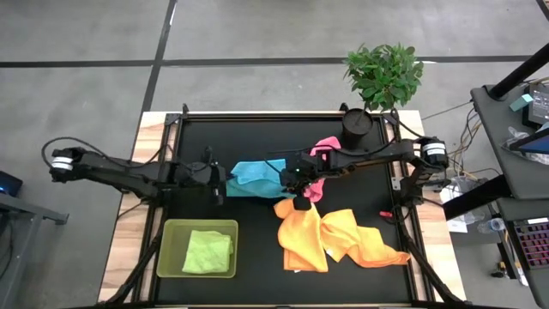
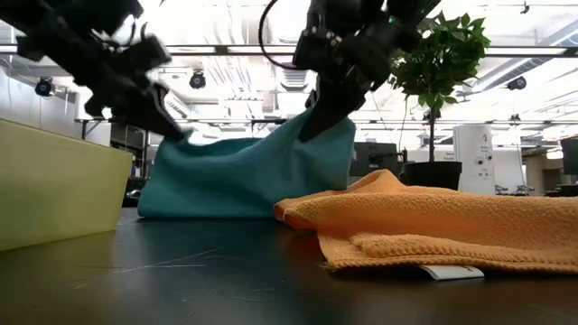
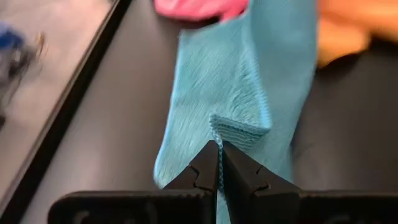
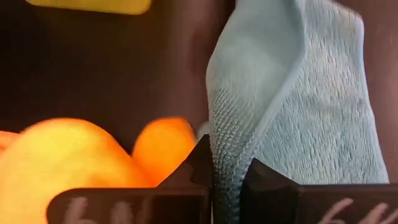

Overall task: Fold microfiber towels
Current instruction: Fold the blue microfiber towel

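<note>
Orange towels (image 2: 433, 230) are lying nearest the low camera, heaped at the mat's 5 o'clock. We are seeing the blue towel (image 1: 256, 178) at mat centre, lifted off the surface and stretched between both arms. Left gripper (image 3: 219, 163) is pinching its 9 o'clock edge, fingers fully closed on a small fold of hem. Right gripper (image 4: 229, 167) is clamping the 3 o'clock edge the same way, closed tight on the cloth. Pink towel (image 1: 324, 146) is sitting at 1 o'clock, just beside the right arm. Green towel (image 1: 208, 251) is already resting folded in the tray (image 1: 168, 230) at 7 o'clock.

Risks, as we are judging them: both pinches are taking little cloth, so extra tension could pull a hem free. Blue's lower edge is hanging close to the orange heap and could drag it along.
</note>
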